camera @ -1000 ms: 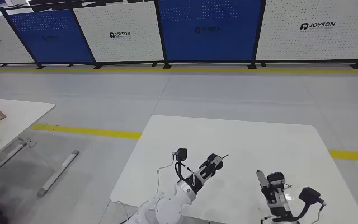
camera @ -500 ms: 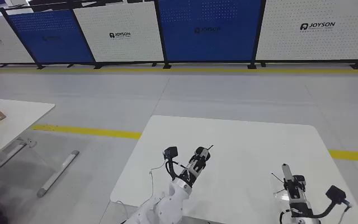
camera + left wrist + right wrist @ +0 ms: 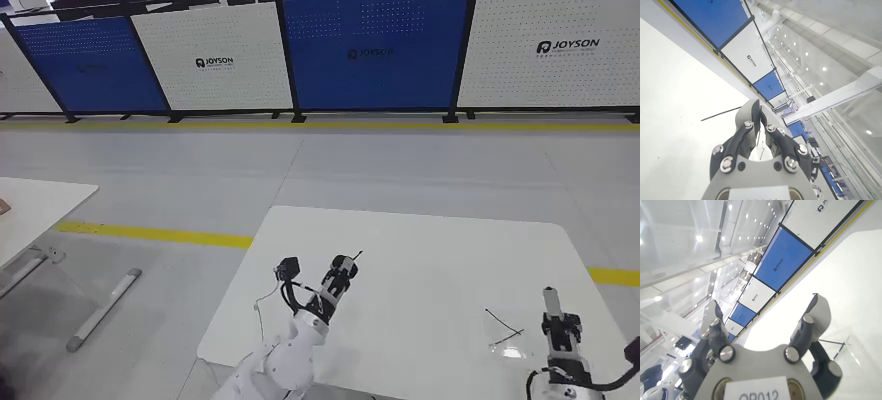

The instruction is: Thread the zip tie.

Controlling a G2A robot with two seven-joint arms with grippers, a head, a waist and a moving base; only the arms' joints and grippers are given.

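Watching the left gripper [image 3: 760, 111]: it is clenching a thin black plastic zip tie [image 3: 721, 114]. The tie's free tail is sticking out over the white desk [image 3: 430, 240], long axis pointing toward the far edge and slightly toward the right arm. The right gripper [image 3: 766, 306] is hanging released, fingers spread wide, well apart from the left, near the desk's right front corner. A loose black strip [image 3: 505, 325], probably another tie, is lying flat just beside it, on the side facing the left arm, by a clear plastic film [image 3: 510, 350]. I am judging the right arm nearer to that piece. Blue and white pegboard screens [image 3: 375, 50] are standing beyond a yellow floor line [image 3: 150, 233].
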